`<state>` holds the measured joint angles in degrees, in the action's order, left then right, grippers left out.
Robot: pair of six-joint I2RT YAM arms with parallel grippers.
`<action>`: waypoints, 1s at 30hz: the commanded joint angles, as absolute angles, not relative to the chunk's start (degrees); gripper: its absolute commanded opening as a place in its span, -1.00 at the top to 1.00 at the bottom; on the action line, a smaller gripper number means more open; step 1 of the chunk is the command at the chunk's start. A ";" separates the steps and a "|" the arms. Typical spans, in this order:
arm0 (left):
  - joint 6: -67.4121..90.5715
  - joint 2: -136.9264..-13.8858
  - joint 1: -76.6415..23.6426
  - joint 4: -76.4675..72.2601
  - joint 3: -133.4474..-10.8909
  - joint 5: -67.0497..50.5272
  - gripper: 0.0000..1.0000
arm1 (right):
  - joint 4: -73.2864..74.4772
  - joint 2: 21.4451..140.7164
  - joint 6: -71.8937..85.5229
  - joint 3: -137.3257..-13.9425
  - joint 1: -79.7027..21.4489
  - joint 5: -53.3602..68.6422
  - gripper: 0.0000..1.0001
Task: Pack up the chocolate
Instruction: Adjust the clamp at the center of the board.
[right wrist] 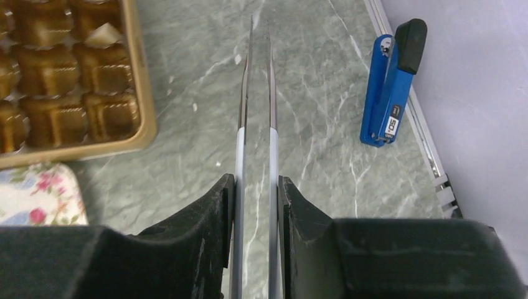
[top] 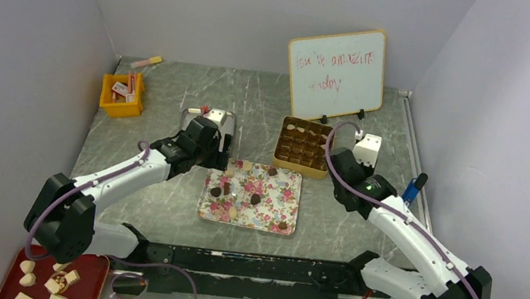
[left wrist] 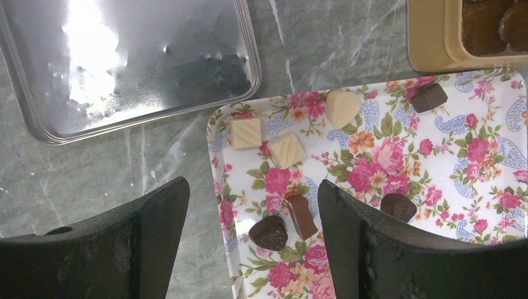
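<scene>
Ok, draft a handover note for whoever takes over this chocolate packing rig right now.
Left tool: open, empty, hovering over the left end of the flowered tray.
Right tool: shut on tweezers, tips empty, over the table beside the gold box.
Chocolates: several dark and pale pieces loose on the flowered tray; more pale ones on the red tray by the left arm's base.
Done: some box cells look filled; count unclear.
Left: move the remaining pieces into empty cells; metal lid lies beside the flowered tray.
</scene>
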<state>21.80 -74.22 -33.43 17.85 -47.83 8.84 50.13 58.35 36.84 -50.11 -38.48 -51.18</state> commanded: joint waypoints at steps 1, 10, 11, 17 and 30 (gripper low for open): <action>20.57 -74.06 -33.61 16.54 -49.77 7.88 -0.60 | 25.74 56.88 21.09 -45.69 -29.67 -42.75 1.00; 21.43 -74.95 -33.64 15.67 -49.97 7.48 -0.60 | 12.92 66.13 18.62 -40.83 -21.82 -30.74 1.00; 21.44 -74.99 -33.66 15.58 -49.94 7.45 -0.60 | 12.33 67.50 18.92 -40.60 -21.60 -30.23 1.00; 21.71 -75.96 -33.64 14.71 -49.67 7.22 -0.60 | 14.74 76.42 22.27 -41.67 -20.57 -30.29 1.00; 22.67 -78.79 -33.60 11.41 -48.27 6.25 -0.60 | 22.55 84.73 25.87 -45.21 -19.45 -30.68 1.00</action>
<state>22.02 -78.00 -33.41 14.46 -47.86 7.40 19.62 83.31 24.21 -41.98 -20.01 -29.89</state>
